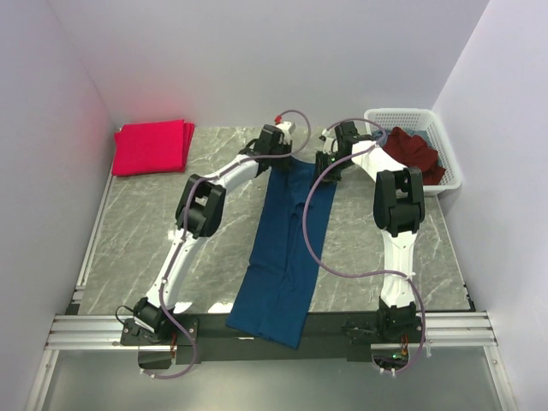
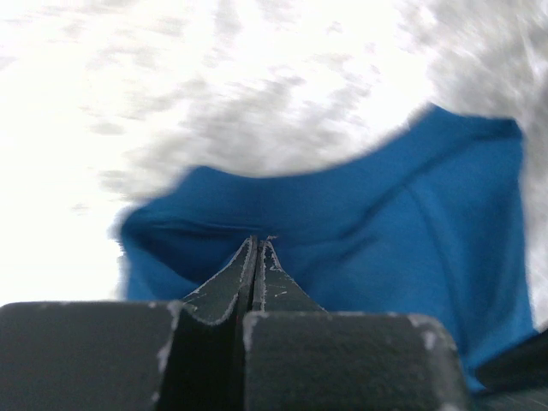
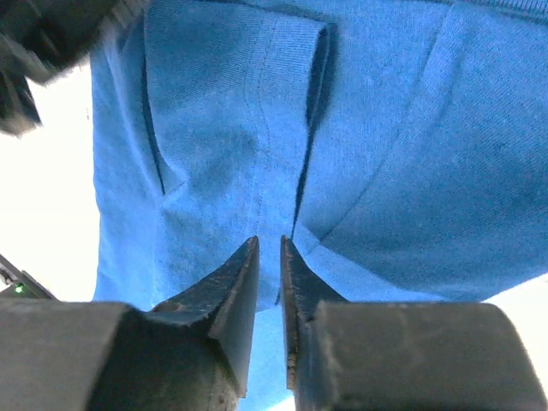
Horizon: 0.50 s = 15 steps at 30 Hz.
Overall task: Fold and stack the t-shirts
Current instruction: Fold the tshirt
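The navy blue t-shirt [image 1: 282, 248] lies in a long strip on the marble worktop [image 1: 137, 231], left of the white basket [image 1: 449, 154]. The left gripper [image 2: 259, 241] is closed tight, pinching the shirt's far end. The right gripper [image 3: 270, 241], nearer the basket, has its jaws narrowly apart at a fold there; whether it grips, I cannot tell. Folded red t-shirts [image 1: 152, 147] sit far left of the basket, and a maroon t-shirt [image 1: 415, 152] lies inside it.
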Each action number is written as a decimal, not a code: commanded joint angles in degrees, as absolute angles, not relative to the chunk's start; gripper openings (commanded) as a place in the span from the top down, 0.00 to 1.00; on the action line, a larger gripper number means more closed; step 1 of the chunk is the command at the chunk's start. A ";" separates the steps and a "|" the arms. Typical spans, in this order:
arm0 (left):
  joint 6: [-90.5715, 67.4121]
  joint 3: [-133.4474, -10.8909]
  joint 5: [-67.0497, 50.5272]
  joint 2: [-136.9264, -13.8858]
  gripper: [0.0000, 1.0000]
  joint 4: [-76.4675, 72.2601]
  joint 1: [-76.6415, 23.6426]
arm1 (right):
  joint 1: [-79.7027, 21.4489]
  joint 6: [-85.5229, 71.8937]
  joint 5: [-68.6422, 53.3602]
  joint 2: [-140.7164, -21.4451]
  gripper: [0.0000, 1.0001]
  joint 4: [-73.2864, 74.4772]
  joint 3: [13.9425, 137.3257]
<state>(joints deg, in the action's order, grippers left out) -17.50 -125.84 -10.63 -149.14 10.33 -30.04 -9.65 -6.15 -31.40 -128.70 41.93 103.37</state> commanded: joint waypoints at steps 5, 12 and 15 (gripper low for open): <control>-20.30 -127.70 -4.31 -148.89 0.99 10.46 -24.09 | -9.23 -5.01 -32.17 -126.04 0.65 43.68 108.62; -20.48 -128.68 -12.38 -147.05 0.87 7.92 -21.36 | -9.23 -4.04 -30.94 -126.21 0.61 44.74 110.48; -18.82 -126.48 -17.13 -144.58 0.85 5.72 -22.75 | -9.23 -4.22 -31.38 -126.47 0.61 44.39 110.30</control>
